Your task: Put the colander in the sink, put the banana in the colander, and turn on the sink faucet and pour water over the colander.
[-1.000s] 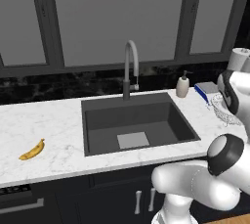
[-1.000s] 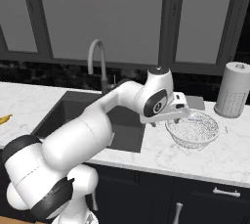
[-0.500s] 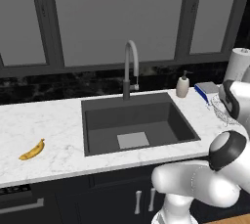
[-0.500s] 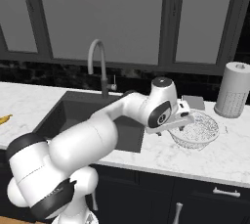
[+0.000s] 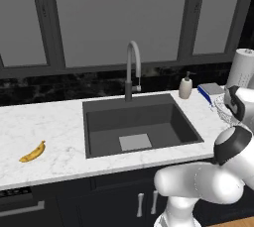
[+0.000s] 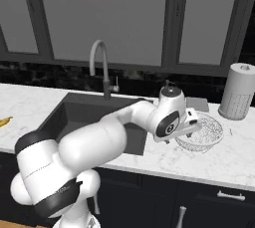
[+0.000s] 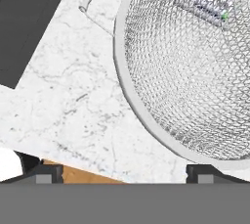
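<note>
Left base view, sink (image 5: 99, 137): you see a dark grey rectangular basin at frame centre, matte, with a paler square patch on its floor; it is set into white veined marble countertop (image 5: 59, 122)
Left base view, sink faucet (image 5: 131, 67): slim grey gooseneck behind the basin, spout arching to the right
Left base view, banana (image 5: 32, 152): small curved yellow fruit with brownish tips, lying on the marble at lower left, well apart from the sink
Left base view, right edge: beige soap dispenser (image 5: 185, 86), a blue-edged flat item (image 5: 211, 90), a white paper towel roll (image 5: 242, 67); you get just a sliver of the colander (image 5: 224, 113) behind the arm
Right base view, colander (image 6: 206, 131): here you see the whole round bowl of fine speckled mesh with a flared rim, sitting on the marble right of the sink, not in the basin; the banana is a yellow tip at the left edge
Right base view, gripper (image 6: 191, 131): at the colander's near left rim; finger spread unclear here
Hand view, colander: open wire lattice, smooth white rim curving through the upper right
Hand view, gripper (image 7: 124, 173): you see the two dark tips spread wide at the bottom, the right one by the rim, clasping nothing
</note>
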Tool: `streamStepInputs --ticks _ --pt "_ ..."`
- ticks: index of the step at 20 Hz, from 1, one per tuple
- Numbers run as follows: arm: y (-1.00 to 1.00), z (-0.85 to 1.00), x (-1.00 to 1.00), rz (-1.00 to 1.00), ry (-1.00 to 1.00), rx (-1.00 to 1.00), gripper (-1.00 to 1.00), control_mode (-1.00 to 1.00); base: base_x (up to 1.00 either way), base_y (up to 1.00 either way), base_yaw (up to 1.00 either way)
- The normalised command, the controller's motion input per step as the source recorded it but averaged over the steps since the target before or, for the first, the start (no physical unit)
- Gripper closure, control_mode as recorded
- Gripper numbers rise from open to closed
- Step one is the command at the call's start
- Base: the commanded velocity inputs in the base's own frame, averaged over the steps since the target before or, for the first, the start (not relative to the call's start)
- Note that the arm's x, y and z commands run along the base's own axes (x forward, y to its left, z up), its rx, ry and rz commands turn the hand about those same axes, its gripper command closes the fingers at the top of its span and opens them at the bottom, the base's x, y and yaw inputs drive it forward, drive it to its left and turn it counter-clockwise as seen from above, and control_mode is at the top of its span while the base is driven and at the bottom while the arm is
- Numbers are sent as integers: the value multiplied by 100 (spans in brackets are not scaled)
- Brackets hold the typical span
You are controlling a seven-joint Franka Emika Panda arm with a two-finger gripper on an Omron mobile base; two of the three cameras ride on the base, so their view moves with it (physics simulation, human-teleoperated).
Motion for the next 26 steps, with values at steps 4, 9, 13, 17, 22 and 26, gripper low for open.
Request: streamStepInputs --ticks 4,9,13,17,22,26 --pt "0 -13 20 2 0 0 -100 -100 0 0 0" --pt "0 -11 19 2 0 0 -100 -100 0 0 0" --pt "0 -6 17 2 0 0 -100 -100 0 0 0" --pt "0 -9 18 4 0 0 -100 -100 0 0 0" --pt "0 -19 10 4 1 0 -100 -100 0 0 0" --pt "0 -25 13 5 2 0 -100 -100 0 0 0"
